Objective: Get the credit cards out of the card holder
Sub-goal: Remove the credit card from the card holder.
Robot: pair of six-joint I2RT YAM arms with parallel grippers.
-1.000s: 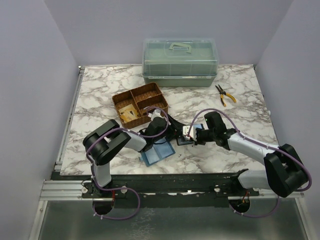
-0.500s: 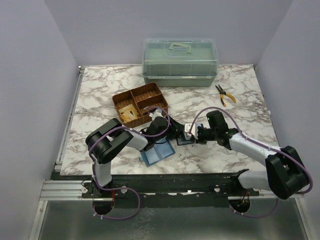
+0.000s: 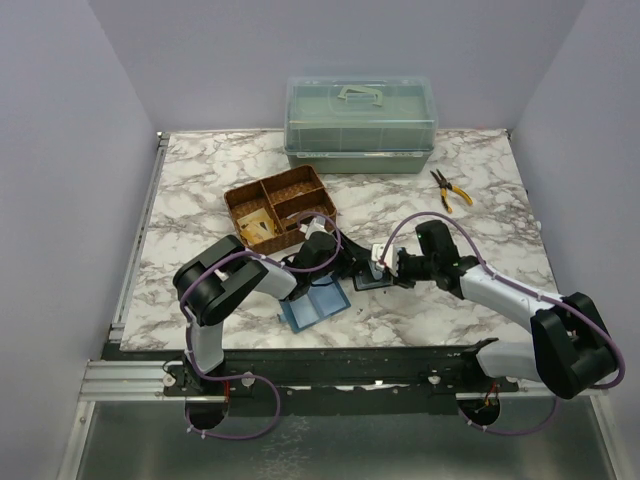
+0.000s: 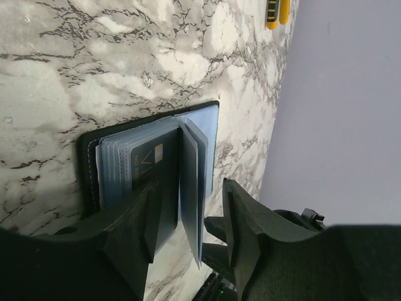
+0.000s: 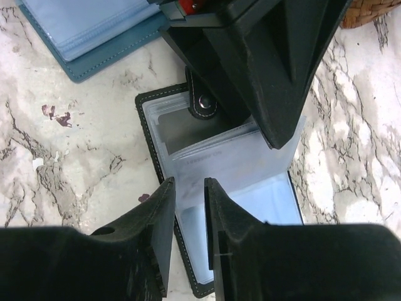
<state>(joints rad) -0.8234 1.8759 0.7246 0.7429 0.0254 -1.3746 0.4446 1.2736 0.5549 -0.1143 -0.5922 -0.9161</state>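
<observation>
**Both end effectors at the open card holder**

Your left end effector (image 4: pixel 188 191) stands about half open and clamps nothing. Its two black fingers straddle the clear plastic leaves of the card holder (image 3: pixel 366 280); one leaf stands upright between them and the rest fan to one side. Your right end effector (image 5: pixel 188 183) is parted only to a narrow slot. Its fingertips hang over the pale blue leaves, and you can see no leaf pinched between them.

The card holder lies open on the marble surface (image 3: pixel 200 190), between the two wrists, with its snap tab (image 5: pixel 202 104) close beside the left fingers. A dark card (image 4: pixel 149 164) sits in one leaf.

The left arm folds back on itself, elbow low, forearm reaching to the right. The right arm stretches leftward, its forearm near the surface.

The holder is black, stitched at the rim, with a blue-grey lining. Just beside it, toward the left arm, lies an open light-blue folder (image 3: pixel 315 306). Farther back stand a woven basket (image 3: pixel 280 208) with compartments, a translucent green lidded box (image 3: pixel 360 125) and yellow-handled pliers (image 3: pixel 452 190).
</observation>
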